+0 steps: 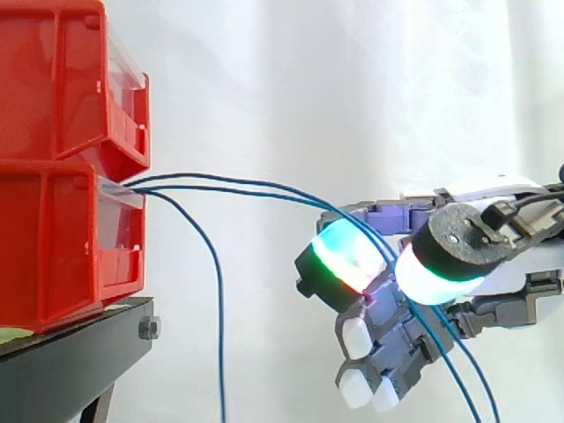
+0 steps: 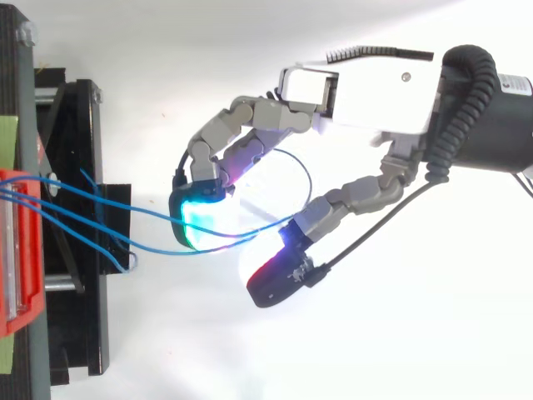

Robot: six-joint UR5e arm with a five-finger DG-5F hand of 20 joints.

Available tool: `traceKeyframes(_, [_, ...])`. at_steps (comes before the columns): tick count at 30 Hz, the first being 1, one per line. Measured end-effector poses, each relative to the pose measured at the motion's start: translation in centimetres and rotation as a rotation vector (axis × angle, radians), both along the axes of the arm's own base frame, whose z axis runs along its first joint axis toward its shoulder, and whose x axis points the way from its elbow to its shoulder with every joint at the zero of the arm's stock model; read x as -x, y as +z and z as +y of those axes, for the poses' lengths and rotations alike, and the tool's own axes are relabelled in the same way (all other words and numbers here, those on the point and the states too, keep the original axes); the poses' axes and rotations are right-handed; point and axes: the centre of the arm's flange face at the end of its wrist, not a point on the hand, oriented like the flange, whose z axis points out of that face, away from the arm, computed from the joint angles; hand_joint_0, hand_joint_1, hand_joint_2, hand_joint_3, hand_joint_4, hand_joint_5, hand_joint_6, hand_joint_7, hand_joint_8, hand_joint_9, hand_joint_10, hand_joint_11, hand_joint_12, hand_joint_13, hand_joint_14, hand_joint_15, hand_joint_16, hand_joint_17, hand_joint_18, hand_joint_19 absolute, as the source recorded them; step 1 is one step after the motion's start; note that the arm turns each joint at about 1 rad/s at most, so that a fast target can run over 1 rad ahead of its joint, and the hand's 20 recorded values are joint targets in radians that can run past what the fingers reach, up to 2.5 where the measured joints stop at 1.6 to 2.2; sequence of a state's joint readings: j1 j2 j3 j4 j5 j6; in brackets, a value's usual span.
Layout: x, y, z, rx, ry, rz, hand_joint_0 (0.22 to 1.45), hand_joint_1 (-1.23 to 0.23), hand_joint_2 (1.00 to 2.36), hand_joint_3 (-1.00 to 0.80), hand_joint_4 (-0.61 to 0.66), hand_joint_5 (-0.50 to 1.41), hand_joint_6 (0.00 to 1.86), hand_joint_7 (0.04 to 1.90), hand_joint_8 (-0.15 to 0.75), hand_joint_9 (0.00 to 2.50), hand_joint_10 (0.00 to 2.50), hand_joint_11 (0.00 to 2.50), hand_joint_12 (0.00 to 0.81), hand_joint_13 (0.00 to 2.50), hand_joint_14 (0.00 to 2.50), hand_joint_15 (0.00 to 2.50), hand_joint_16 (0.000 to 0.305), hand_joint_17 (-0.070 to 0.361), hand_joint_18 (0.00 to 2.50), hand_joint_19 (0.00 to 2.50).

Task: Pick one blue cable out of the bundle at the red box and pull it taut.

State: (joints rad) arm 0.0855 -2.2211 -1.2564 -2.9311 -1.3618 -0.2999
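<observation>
The hand [image 2: 366, 87] reaches in from the right, its fingers curled, and two blue cables [image 1: 238, 188] pass between its glowing green fingertip [image 1: 345, 256] and thumb pad, which stand apart around them. The cables run fairly straight back to the front of the lower red bin [image 1: 62, 247]. A third blue cable [image 1: 218, 335] hangs loose beside the black stand [image 1: 70, 370].

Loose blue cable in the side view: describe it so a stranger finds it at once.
Find the lower red bin at left, where blue cables come out. Two run right to the hand; the loose blue cable alone bends down and hangs free.
</observation>
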Motion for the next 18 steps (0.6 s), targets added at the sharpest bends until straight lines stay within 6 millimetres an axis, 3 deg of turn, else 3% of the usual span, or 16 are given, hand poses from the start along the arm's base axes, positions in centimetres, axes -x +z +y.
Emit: traceKeyframes(18, [0.01,-0.01,0.0,0.001,-0.001,0.001,0.5,-0.69,1.0,-0.5,-0.16,-0.13,0.81,0.96,0.181,1.02,0.01,0.6,0.366,0.76,0.01,0.39,0.045,0.101,0.6,0.38])
